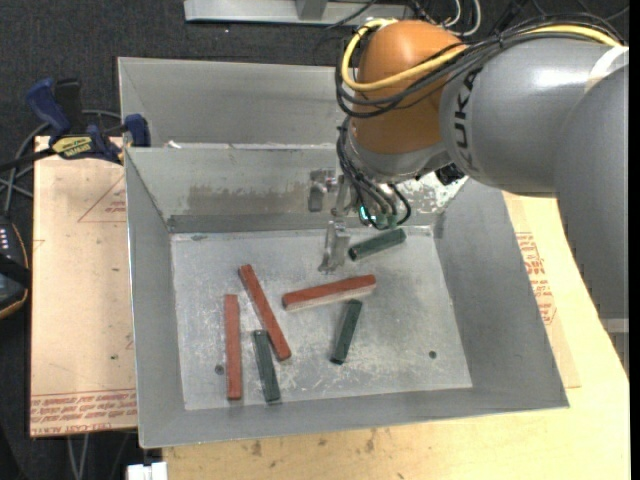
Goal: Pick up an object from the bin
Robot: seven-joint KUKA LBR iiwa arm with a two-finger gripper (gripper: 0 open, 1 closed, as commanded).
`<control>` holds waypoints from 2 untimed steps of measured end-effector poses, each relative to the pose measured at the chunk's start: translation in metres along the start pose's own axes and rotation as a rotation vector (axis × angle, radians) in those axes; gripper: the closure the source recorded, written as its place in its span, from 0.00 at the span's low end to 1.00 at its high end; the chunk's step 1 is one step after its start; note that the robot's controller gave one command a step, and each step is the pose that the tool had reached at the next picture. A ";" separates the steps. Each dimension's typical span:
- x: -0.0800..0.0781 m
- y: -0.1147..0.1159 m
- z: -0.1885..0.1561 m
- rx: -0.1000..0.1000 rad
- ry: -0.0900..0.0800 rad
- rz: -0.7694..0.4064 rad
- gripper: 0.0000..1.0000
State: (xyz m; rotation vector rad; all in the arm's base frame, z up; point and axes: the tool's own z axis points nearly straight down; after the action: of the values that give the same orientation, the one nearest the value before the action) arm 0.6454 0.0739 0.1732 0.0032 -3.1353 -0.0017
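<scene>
Inside bin [200, 183], red sticks [329, 292], green sticks [346, 330]

arm [545, 108] cut off, bin wall [230, 98] partly hidden

The bin [150, 288] is dull grey metal, its floor flecked pale. Three sticks are brick red: left stick [232, 346], slanted stick [264, 311], long stick [329, 292]. Three are dark green: front stick [266, 366], middle stick [346, 331], back stick [377, 244]. The wrist cover [405, 43] is orange, the arm [540, 108] silver-grey, its cables [352, 53] mostly black, one yellow.
</scene>
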 end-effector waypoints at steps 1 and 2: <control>0.045 -0.017 0.107 0.001 -0.001 -0.219 0.00; 0.042 -0.016 0.102 0.000 -0.009 -0.218 1.00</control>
State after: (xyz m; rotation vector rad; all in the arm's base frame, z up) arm 0.6023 0.0576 0.0710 0.3460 -3.1256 -0.0021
